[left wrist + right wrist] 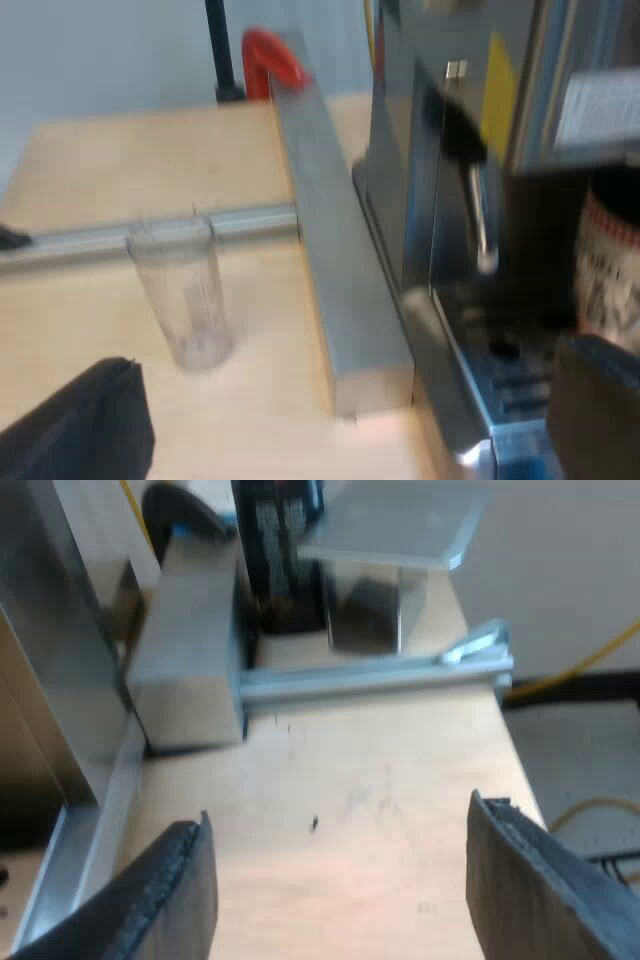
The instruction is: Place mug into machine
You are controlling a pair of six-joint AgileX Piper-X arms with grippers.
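The left hand was spread wide, with nothing between its fingers. One finger was just in front of the mug; contact between them could not be determined. The mug was at the front of the espresso machine, beside the steam wand and above the drip tray. Whether its base rested on the tray could not be seen.

The right hand was also fully open and empty. It was over bare tabletop, away from the machine's front.

Handling assessment: the mug appeared to be patterned ceramic. It was judged rigid, moderately heavy, smooth-glazed and liable to chip against the machine's metal. Its handle was not visible. The recommended hold was across the body wall, below the rim, with firm and even pressure to prevent slip.

A measuring glass stood upright on the tabletop, with a metal block between it and the machine.
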